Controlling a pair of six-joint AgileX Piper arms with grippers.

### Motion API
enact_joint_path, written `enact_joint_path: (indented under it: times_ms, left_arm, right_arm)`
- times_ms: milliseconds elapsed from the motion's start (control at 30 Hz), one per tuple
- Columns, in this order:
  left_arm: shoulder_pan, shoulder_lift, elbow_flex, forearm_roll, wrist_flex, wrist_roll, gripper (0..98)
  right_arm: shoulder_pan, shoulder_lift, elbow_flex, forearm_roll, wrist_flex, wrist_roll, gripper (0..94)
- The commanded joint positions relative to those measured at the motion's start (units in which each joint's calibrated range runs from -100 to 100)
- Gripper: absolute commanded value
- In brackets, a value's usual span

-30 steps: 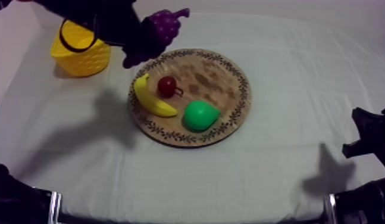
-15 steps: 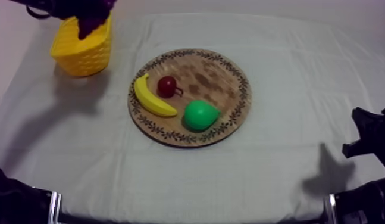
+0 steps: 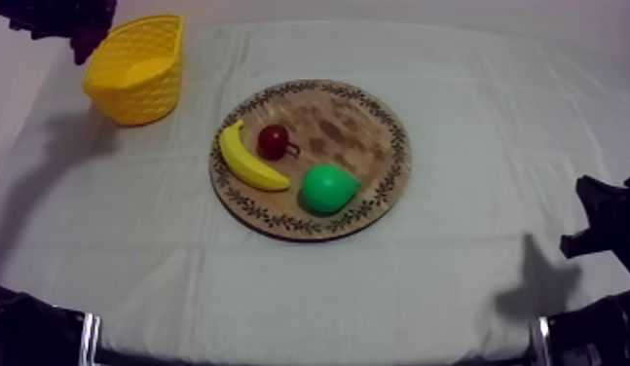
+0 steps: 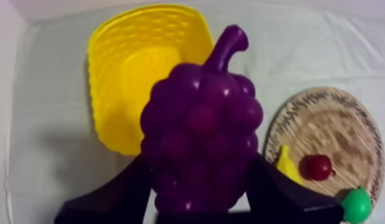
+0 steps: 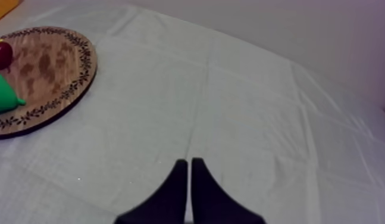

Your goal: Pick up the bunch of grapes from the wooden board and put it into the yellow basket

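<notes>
From above, the left gripper (image 3: pixel 73 27) holds the bunch of grapes (image 3: pixel 85 41) just outside the yellow basket (image 3: pixel 133 92). Left wrist: its fingers (image 4: pixel 278 192) clamp the grapes, with the basket behind. Right wrist: the right gripper (image 5: pixel 189 173) is a narrow wedge over bare cloth (image 5: pixel 260 119), near the wooden board (image 5: pixel 46 65).

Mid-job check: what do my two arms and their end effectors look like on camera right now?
The right arm is black and angular. The right end effector has two plain black fingers, each tapering to a slim tip. The left end effector has two broad matte black fingers. No markings visible.
</notes>
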Motion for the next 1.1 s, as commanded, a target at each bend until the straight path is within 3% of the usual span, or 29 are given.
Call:
enact_joint_path:
  times_ms: [0, 567, 833, 933, 1067]
  left_arm:
    - [-0.35, 2.85, -1.76, -0.13, 0.0, 0.13, 50.3]
    - [-1.66, 31.95, -21.67, -0.93, -0.5, 2.01, 50.8]
    - [-2.32, 38.16, -24.5, -1.02, -1.95, 2.28, 51.5]
    - [-2.5, 38.51, -24.38, -0.87, -2.62, 2.02, 56.7]
    - [-2.4, 38.33, -24.05, -0.92, -3.58, 1.57, 72.2]
  right_arm:
    - [-0.01, 0.0, -0.01, -0.02, -0.03, -0.06, 0.5]
    - [-0.01, 0.0, -0.01, -0.02, -0.03, -0.06, 0.5]
    - [-0.01, 0.0, -0.01, -0.02, -0.03, -0.06, 0.5]
    - [-0.01, 0.0, -0.01, -0.02, -0.03, -0.06, 0.5]
    - [-0.01, 0.0, -0.01, -0.02, -0.03, -0.06, 0.5]
